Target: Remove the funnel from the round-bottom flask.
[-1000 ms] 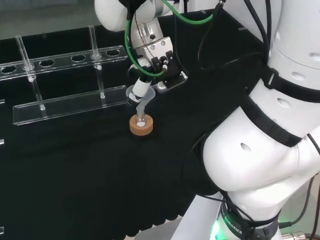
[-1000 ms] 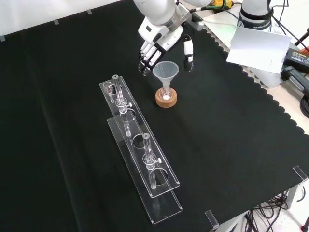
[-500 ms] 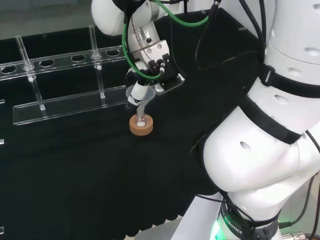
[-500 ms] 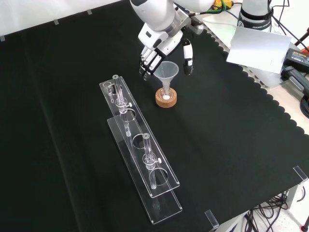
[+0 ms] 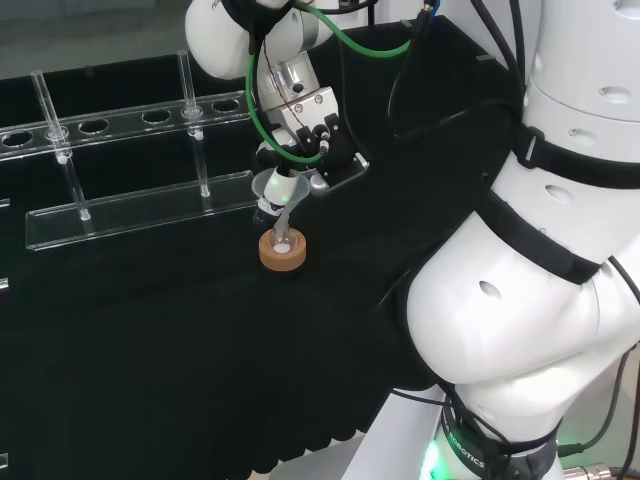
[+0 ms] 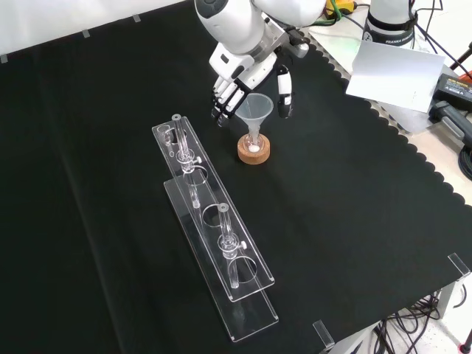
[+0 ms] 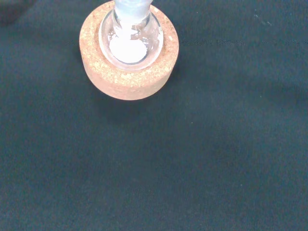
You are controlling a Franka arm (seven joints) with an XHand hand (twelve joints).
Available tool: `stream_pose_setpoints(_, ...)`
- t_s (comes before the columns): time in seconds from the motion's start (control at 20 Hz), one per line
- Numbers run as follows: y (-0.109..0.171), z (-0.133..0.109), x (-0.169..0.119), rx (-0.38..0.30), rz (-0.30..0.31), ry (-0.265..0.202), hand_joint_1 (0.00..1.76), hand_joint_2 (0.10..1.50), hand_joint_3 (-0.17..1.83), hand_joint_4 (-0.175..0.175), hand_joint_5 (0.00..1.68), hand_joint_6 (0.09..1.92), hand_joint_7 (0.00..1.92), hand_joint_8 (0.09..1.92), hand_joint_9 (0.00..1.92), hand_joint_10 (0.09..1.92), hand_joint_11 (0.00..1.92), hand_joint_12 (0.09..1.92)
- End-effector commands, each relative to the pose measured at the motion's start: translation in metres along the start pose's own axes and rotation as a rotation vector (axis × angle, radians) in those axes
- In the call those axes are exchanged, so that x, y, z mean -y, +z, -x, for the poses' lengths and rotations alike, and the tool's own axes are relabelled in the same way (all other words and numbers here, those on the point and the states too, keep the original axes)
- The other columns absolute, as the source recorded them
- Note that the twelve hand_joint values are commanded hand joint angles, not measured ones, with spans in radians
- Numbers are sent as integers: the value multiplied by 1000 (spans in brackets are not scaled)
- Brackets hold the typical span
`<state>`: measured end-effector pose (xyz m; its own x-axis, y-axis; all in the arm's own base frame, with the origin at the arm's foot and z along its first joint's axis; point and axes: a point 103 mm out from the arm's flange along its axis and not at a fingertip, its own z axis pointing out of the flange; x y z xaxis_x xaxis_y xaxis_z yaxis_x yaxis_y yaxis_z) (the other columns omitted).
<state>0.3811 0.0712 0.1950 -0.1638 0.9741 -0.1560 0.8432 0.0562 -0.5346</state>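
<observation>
hand [image 6: 247, 70]: poised just above and behind the funnel in the front view, fingers spread and only slightly bent on one side of the cone, thumb hanging on the other side; nothing gripped, so it is open around the rim and I see no contact
funnel [image 6: 254, 108]: clear cone, stem down in the flask neck, standing upright and between the fingers and thumb
round-bottom flask [image 7: 131, 33]: small clear bulb directly under the funnel, seated in the cork ring, with a little white material at its bottom
cork ring [image 6: 254, 151]: the stand beneath the funnel, resting on the black tabletop [image 6: 354, 192]
tube rack [image 6: 214, 236]: clear plastic, to the funnel's lower left in the front view, well apart from it, with thin glass tubes standing in it
risk, lifting the flask: if the stem sticks in the neck, the light flask may rise with the funnel and then drop off the ring
risk, tipping: a closing finger that reaches the rim before the thumb would push the cone sideways and could tilt flask and ring together, spilling the white material
risk, slipping: the cone is smooth and tapered, so a pinch on its sloped wall may slide upward and lose it
risk, angle: pulling off-axis would lever the stem against the glass neck
</observation>
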Motion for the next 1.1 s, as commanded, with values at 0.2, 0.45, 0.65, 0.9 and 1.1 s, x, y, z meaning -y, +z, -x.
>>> stream_pose_setpoints(0.2, 4, 5, -2, -4, 1, 1, 656, 720, 85, 32, 166, 87, 5, 579, 247, 790, 357, 1446)
stream_pose_setpoints(0.45, 10, 9, -5, 14, 0, 1, 674, 731, 100, 22, 238, 87, 61, 626, 343, 727, 384, 1427)
stream_pose_setpoints(0.65, 11, 10, -4, 25, 31, 11, 691, 758, 130, 15, 307, 87, 168, 643, 441, 667, 404, 1402)
stream_pose_setpoints(0.9, 2, 7, 2, 57, 121, 41, 718, 810, 236, 9, 488, 87, 466, 637, 703, 555, 521, 1310)
stream_pose_setpoints(1.1, -6, 4, 7, 78, 167, 44, 741, 828, 321, 34, 707, 173, 645, 610, 862, 480, 631, 1244)
